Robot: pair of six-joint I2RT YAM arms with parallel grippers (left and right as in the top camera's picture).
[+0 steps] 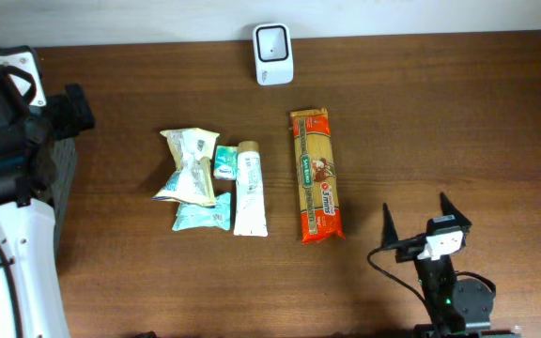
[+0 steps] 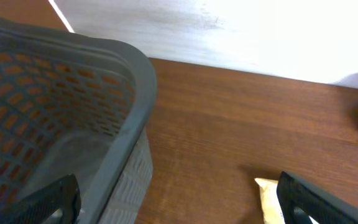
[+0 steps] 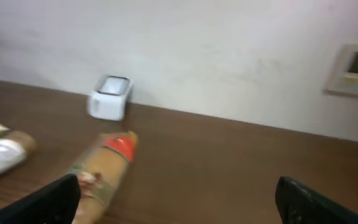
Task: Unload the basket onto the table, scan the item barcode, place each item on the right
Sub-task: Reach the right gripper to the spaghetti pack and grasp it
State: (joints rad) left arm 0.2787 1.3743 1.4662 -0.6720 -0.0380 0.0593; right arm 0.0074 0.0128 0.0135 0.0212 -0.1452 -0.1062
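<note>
Two end effectors, both spread wide and holding nothing: right end effector (image 1: 416,212) moving well above the near-right of the counter (image 1: 440,113), left end effector (image 2: 185,208) up by the rim of the grey basket (image 2: 92,93) at the far left. No item picked yet, by the look of it. Five candidates lying flat mid-counter: pasta pack (image 1: 316,175) nearest the right arm, then a white tube (image 1: 250,188), a small teal box (image 1: 224,161) just beside the tube's cap end, a yellow-and-white snack bag (image 1: 186,160) and a teal packet (image 1: 200,216) just beside it. Scanner (image 1: 272,53) upright at the far edge, well apart from all of them. Main risks, as a guess: pinching the pasta pack across its long sides and cracking the contents, or losing the slick film on the lift; grabbing at one end and getting droop, hence a barcode tilted off the scanner window. Barcode position on any item not visible from here, quite possibly face-down, so a flip or a handover likely needed. Tight cluster on the left: easy to drag the box or the neighbouring packet along when closing on the tube. Left arm close to the basket wall, easy to clip on the way out. Knocking the scanner over also possible if coming in too low or too fast.
</note>
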